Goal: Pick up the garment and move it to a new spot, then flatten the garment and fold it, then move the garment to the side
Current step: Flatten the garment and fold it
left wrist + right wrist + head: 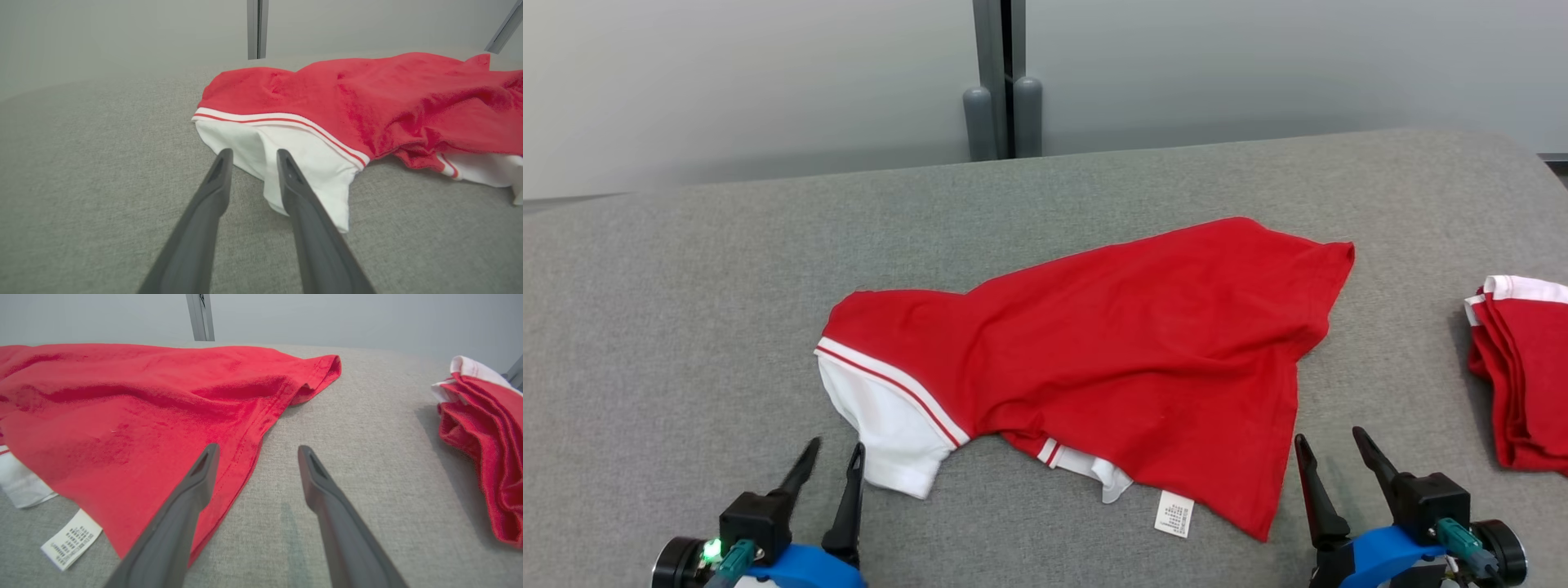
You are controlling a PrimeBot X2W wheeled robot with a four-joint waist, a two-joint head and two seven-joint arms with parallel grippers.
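The garment [1111, 343] is a red shirt with white, red-striped sleeves, spread rumpled across the middle of the grey surface. Its white sleeve [302, 163] points toward my left gripper [835, 447], which stands open just short of the sleeve edge with nothing gripped; in the left wrist view the left gripper [253, 157] has its right finger crossing over the sleeve. My right gripper [1330, 438] is open beside the garment's near hem corner. In the right wrist view the right gripper [255, 453] straddles the garment's edge, its left finger over the hem [245, 449]. A white care label [1174, 514] sticks out at the front.
A folded red and white garment [1523, 367] lies at the right edge of the grey padded surface [686, 327]. A grey post [1003, 82] stands behind the far edge. Bare surface stretches to the left and back.
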